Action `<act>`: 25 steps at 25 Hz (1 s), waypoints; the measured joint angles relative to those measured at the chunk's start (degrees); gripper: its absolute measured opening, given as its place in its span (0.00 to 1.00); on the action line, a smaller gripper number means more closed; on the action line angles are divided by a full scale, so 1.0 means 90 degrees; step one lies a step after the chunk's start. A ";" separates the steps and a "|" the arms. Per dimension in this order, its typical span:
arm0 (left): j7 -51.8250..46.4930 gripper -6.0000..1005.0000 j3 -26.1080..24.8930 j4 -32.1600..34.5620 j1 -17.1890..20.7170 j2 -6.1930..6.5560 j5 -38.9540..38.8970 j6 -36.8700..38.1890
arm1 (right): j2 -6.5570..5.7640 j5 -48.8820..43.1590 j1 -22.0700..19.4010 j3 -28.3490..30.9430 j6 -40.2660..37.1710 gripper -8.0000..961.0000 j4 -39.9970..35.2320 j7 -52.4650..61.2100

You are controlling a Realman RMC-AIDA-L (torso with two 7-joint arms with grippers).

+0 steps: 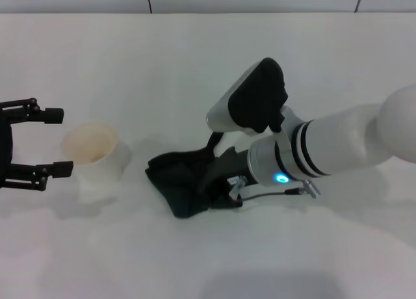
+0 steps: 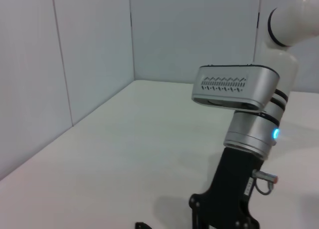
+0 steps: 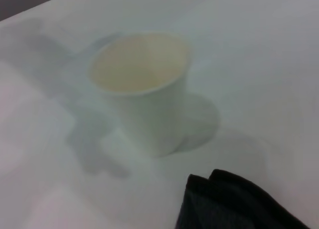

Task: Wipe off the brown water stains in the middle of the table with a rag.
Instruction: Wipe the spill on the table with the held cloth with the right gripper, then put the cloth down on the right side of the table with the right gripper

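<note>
Head view, item one: the right gripper (image 1: 218,179), black, on a white arm with a lit blue ring, is being pressed down onto the soft black folded rag (image 1: 175,179). Its fingers are being hidden by the wrist and the cloth, so whether they are clenched or released cannot be told. The rag is lying bunched directly under and just ahead of this gripper, flat on the large plain white smooth table (image 1: 195,65).

Item two: a white paper cup with a pale brownish inside (image 1: 96,155) is being shown upright, just beyond the rag's far edge from the right gripper, apart from the cloth. In the right wrist view the same cup (image 3: 144,84) is being seen standing near a corner of the rag (image 3: 229,204), with bare table between them.

Item three: the left gripper (image 1: 51,143), black, is being held on the cup's other side, fingers spread wide and grasping nothing, with the cup just off its fingertips.

Item four: the brown stain is not being seen in any view; if present, it is being covered.

Left wrist view: the right arm's wrist and a black mount are being shown above the table (image 2: 124,154).
</note>
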 joint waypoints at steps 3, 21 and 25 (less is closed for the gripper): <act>-0.0003 0.88 0.0000 -0.0002 -0.0012 -0.0005 0.0000 -0.0009 | -0.0007 -0.0055 -0.0002 0.0093 0.0221 0.08 0.0092 -0.0035; 0.0001 0.88 -0.0010 -0.0048 0.0050 -0.0022 -0.0089 -0.0095 | -0.0068 -0.0120 -0.0332 0.1018 0.0672 0.08 0.0473 -0.0336; 0.0001 0.88 -0.0010 -0.0048 0.0052 -0.0022 -0.0094 -0.0099 | -0.0075 -0.0202 -0.0695 0.1243 0.0614 0.08 0.0240 -0.0453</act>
